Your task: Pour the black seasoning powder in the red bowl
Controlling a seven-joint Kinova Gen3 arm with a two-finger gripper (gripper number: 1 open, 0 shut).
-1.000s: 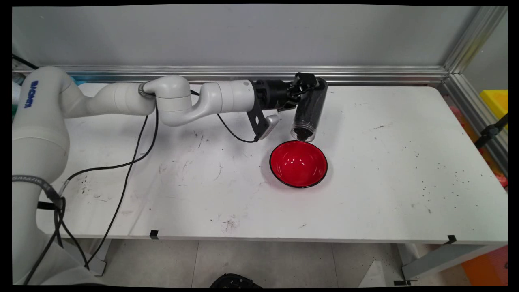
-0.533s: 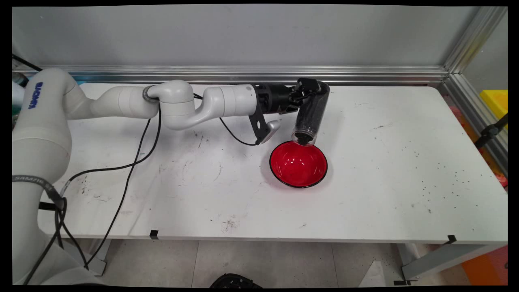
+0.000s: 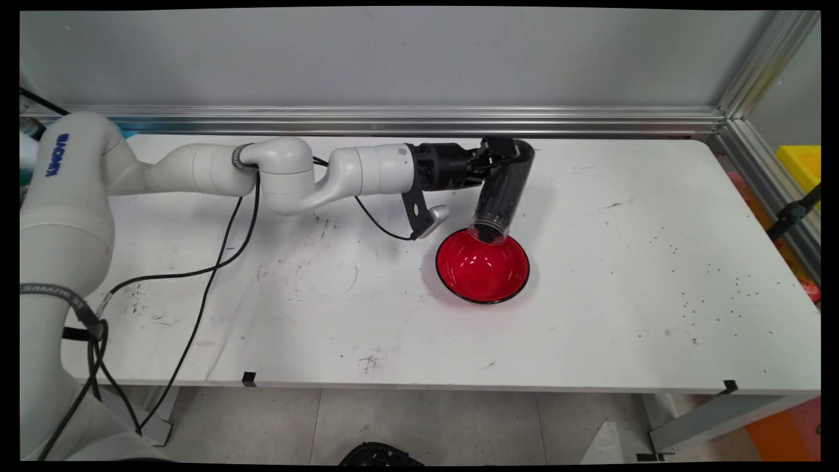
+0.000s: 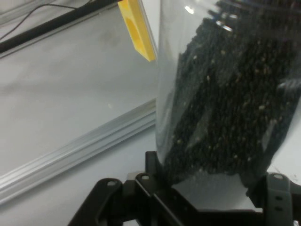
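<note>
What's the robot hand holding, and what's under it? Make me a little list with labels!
gripper: shut on the clear jar
clear jar: full of small black grains, tilted with its open mouth down
jar mouth: over the far rim of the red bowl
red bowl: upright on the white table, looks empty inside
white table: scuffed, with black specks scattered toward the right

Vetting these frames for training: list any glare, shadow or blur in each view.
Main view: sharp; white glare streaks inside the red bowl, soft shadow left of it on the table. Hand view: the clear tube of dark grains is soft and close, a glint near its top; the pincer linkage is dim.
</note>
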